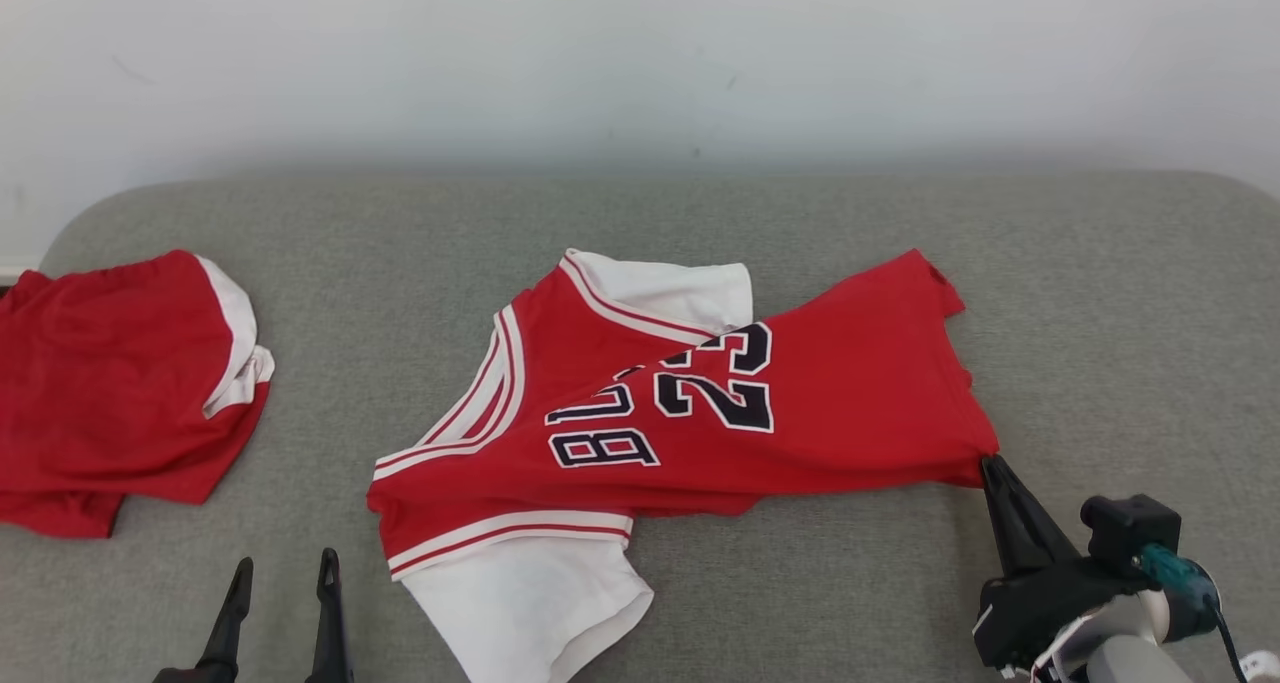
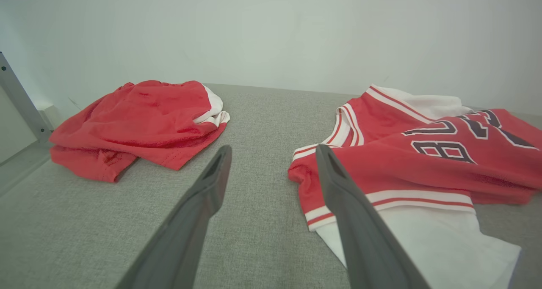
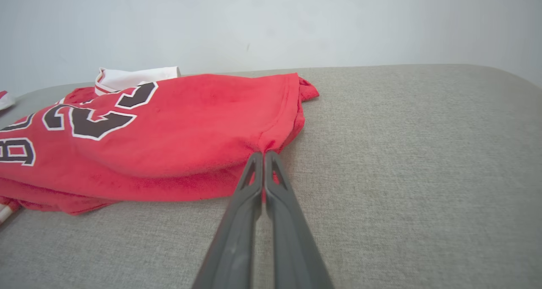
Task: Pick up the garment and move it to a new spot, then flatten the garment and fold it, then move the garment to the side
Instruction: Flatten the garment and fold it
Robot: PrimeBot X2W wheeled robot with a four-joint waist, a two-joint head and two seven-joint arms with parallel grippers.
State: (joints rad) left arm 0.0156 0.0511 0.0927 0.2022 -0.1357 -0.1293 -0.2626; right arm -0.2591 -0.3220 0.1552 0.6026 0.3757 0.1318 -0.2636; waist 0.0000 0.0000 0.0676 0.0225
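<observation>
The garment (image 1: 800, 403) is a red jersey with white sleeves and dark numbers, lying crumpled and partly folded over itself in the middle of the grey cushion. My right gripper (image 1: 990, 468) is shut on the jersey's near right hem corner; the right wrist view shows the red cloth (image 3: 182, 128) pinched between the closed fingertips (image 3: 253, 164). My left gripper (image 1: 283, 568) stands open low at the left, just left of the jersey's white sleeve (image 2: 423, 238), holding nothing. In the left wrist view the left gripper (image 2: 273, 150) points at bare cushion between the two garments.
A pair of red shorts with white trim (image 1: 110, 383) lies bunched at the cushion's left edge, also seen as red shorts (image 2: 139, 119). The grey cushion (image 1: 1100, 313) has bare fabric at the right and front. A pale wall (image 1: 640, 53) rises behind.
</observation>
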